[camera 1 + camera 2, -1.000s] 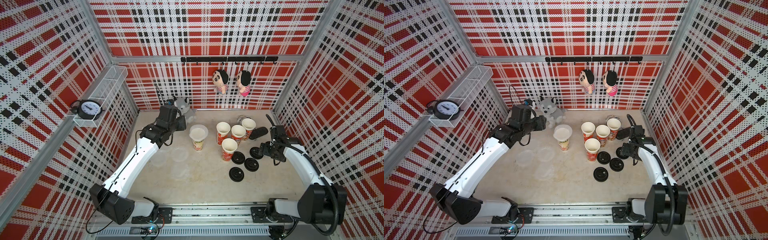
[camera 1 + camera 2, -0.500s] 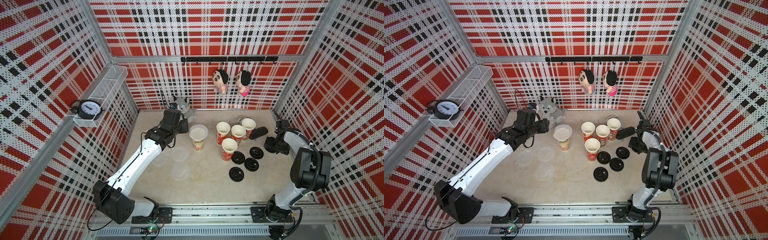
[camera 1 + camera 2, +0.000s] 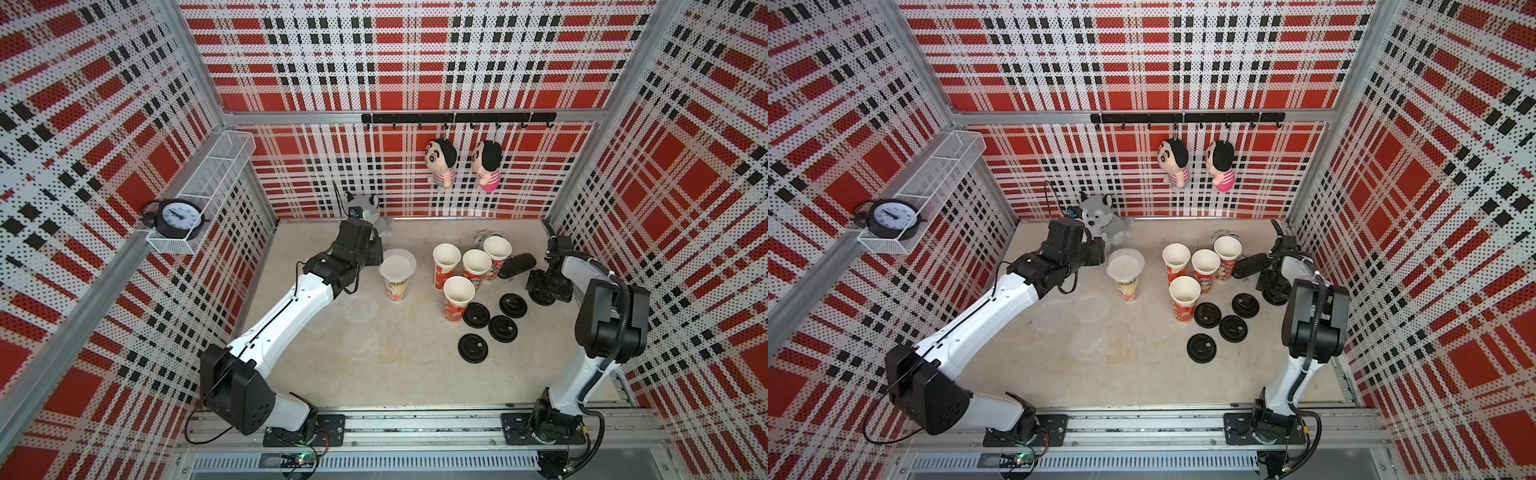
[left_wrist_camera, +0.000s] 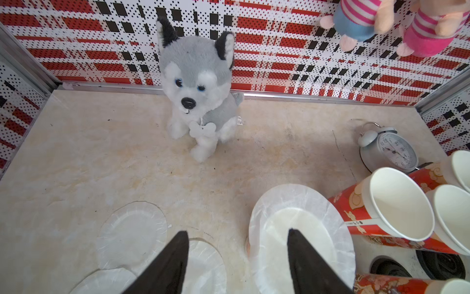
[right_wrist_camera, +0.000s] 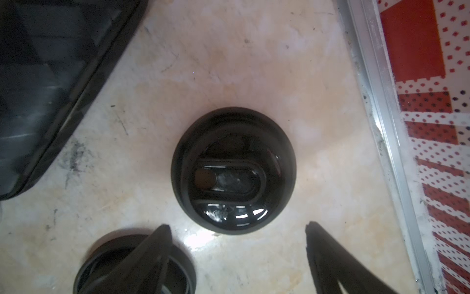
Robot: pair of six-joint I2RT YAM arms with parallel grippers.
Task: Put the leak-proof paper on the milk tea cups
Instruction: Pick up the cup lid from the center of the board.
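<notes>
Far left of the cream cup [image 3: 397, 289], a black clock [image 3: 176, 214] sits in a wire shelf [image 3: 216, 166] on the side wall. The left arm reaches in from that side, and the left gripper [image 4: 238, 232] hangs just left of the cup's mouth, jaws spread with nothing between them. In the wrist view one finger [image 4: 302, 257] overlaps the cup's cover, but contact cannot be told. Three loose sheets [image 3: 1092, 308] of leak-proof paper lie flat and close together on the table [image 3: 415, 374], left of the cup and nearer the rail [image 3: 415, 428]. Behind the cup and a little left, a husky [image 3: 1100, 216] sits against the back wall. The cup itself stands upright with one sheet [image 3: 397, 264] laid over its mouth, the crinkly edge overhanging all round. Right of the cup stand four red cups [image 3: 458, 291], upright, uncovered and bunched together, three in a row and one nearer the rail. A silver alarm clock [image 4: 389, 150] stands behind them. Further right of the cup, four black lids [image 3: 476, 314] lie on the table, and a black case [image 3: 517, 265] lies beside the rearmost red cup. Farthest right of the cup, the right gripper [image 5: 237, 225] points down over a fifth lid [image 5: 233, 170], jaws apart and empty. That lid lies just past the fingertips, and one finger [image 5: 152, 254] crosses one of the other four.
</notes>
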